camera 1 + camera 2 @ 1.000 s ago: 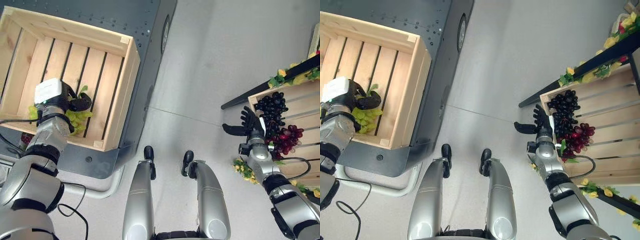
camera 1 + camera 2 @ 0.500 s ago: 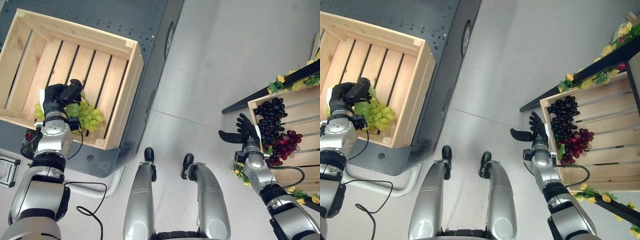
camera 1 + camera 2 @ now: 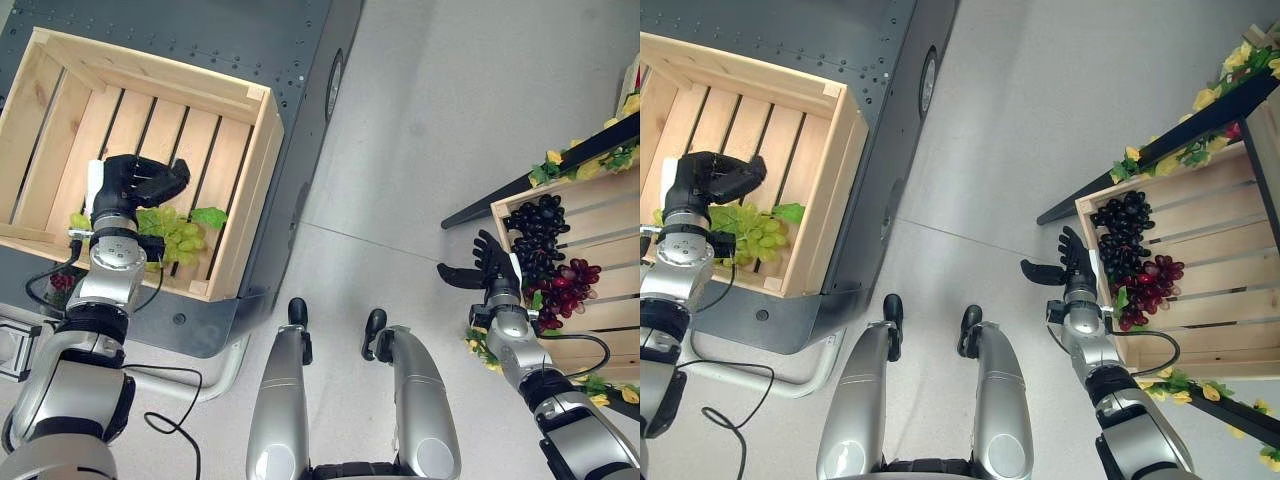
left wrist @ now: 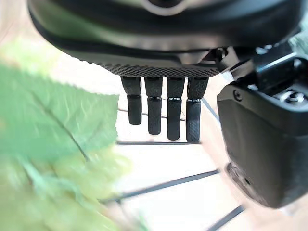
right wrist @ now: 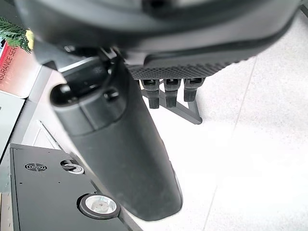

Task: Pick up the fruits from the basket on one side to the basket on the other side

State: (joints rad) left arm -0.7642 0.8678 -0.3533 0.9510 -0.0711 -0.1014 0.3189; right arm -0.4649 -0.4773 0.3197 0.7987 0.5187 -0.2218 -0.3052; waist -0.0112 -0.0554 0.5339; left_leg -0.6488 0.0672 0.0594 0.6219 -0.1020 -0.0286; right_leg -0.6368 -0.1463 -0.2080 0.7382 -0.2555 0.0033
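On your left: wooden crate (image 3: 262, 160) sits on dark grey metal platform (image 3: 250, 40), slatted bottom.
Green grapes: bunch of green grapes (image 3: 178, 236) w/ a leaf lies on the crate slats, near the front wall.
Left robot hand: left robot hand (image 3: 135, 183) is inside the crate, just above/behind the green bunch, over its far-left side. Fingers (image 4: 155, 109) relaxed, straight-ish, not wrapped round anything; wrist view shows slats past them, grapes and leaf blurred close by. Can't tell if palm touches the bunch.
Right side: second wooden crate (image 3: 1200, 260) on a dark rack trimmed w/ green-yellow foliage (image 3: 1225, 75).
Dark grapes: black grape bunch (image 3: 1122, 228) at the crate's far-left corner; red grape bunch (image 3: 1150, 288) just beside it, touching.
Right robot hand: right robot hand (image 3: 1072, 268) hangs over the floor (image 3: 1040, 120), just outside the crate's left edge, near the black bunch but apart from it. Fingers spread, thumb out to the side, holds nothing.
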